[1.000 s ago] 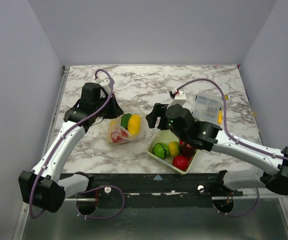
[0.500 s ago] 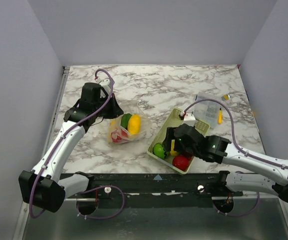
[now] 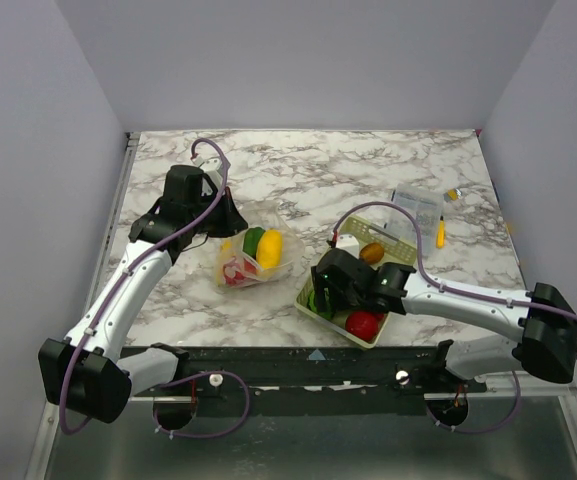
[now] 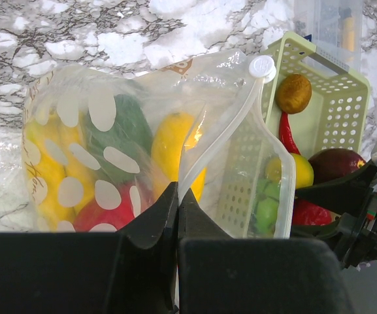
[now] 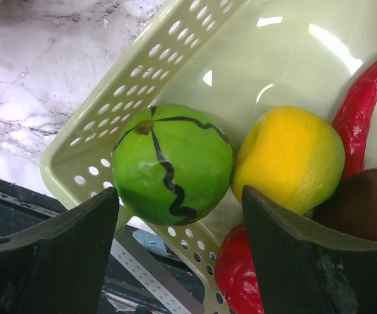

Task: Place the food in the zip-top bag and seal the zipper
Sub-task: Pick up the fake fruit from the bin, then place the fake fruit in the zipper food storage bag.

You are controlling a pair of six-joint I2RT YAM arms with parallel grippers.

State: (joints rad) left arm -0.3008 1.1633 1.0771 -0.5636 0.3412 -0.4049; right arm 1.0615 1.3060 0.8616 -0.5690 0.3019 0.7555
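The zip-top bag [image 3: 253,256] lies left of centre with yellow, green and red food inside. My left gripper [image 3: 226,220] is shut on its mouth edge [image 4: 177,196], and the zipper [image 4: 221,140] with its white slider [image 4: 262,65] curves away from the jaws. My right gripper [image 3: 320,296] is open, low in the near left corner of the lattice basket [image 3: 360,233]. Its fingers straddle a green striped ball [image 5: 172,163] without touching it. Beside the ball lie a yellow fruit [image 5: 289,157], a red chili [image 5: 364,111], a dark red piece [image 5: 364,203] and a red piece [image 5: 240,275]. A brown kiwi [image 3: 371,252] lies at the far end.
A rigid clear box [image 3: 416,208] stands behind the basket, with a small yellow item [image 3: 440,233] beside it. The basket's near corner is close to the table's front edge and the black rail [image 3: 308,355]. The basket wall [image 5: 195,52] rises to the left of my right fingers.
My right arm has swung down from between bag and basket into the basket's near left corner, over the green ball. The kiwi now shows. My left arm and the bag have not moved.
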